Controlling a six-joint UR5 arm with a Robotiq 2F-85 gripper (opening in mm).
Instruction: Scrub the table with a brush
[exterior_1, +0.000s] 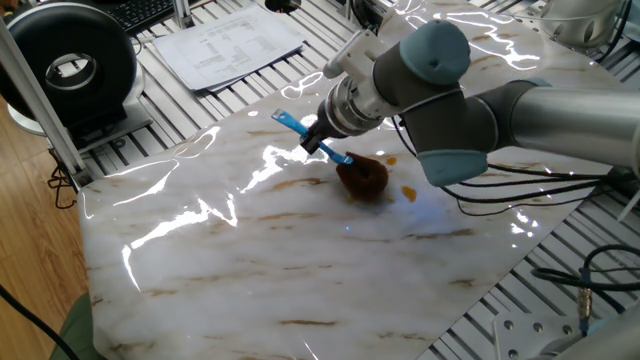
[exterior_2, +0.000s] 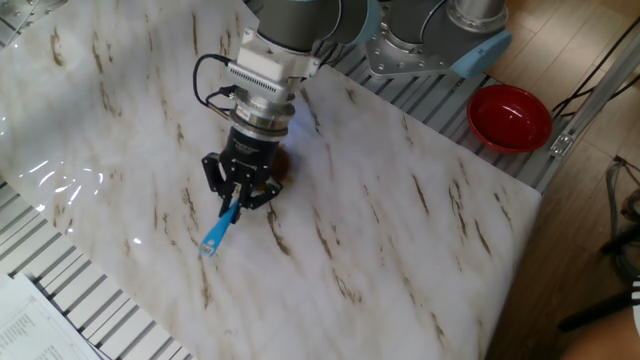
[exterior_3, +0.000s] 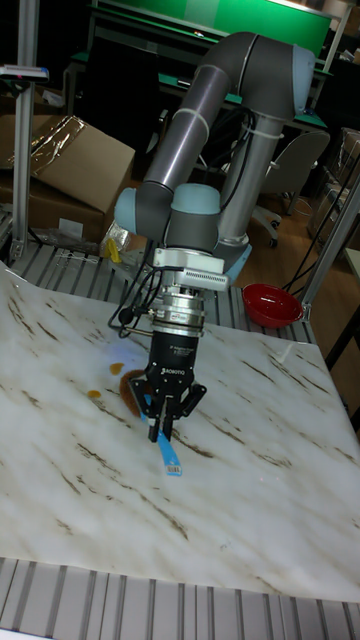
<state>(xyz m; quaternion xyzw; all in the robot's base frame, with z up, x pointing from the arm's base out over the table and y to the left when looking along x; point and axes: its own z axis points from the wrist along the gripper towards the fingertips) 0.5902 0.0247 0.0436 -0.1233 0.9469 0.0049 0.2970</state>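
Near the frame's centre, the gripper (exterior_1: 322, 141) is clamped on the blue handle of the brush (exterior_1: 345, 167). The fuzzy brown head rests on the marble table (exterior_1: 250, 270), just beside small orange-brown stains (exterior_1: 408, 194).

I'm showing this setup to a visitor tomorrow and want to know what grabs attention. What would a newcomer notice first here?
First, the big grey arm reaching over the glossy marble-patterned table, its gripper shut on the bright-blue handle of a brush whose fuzzy brown head presses on the table's middle. Next to the head sit small orange-brown stains. A red bowl stands just off the table's edge, on the arm's base side.
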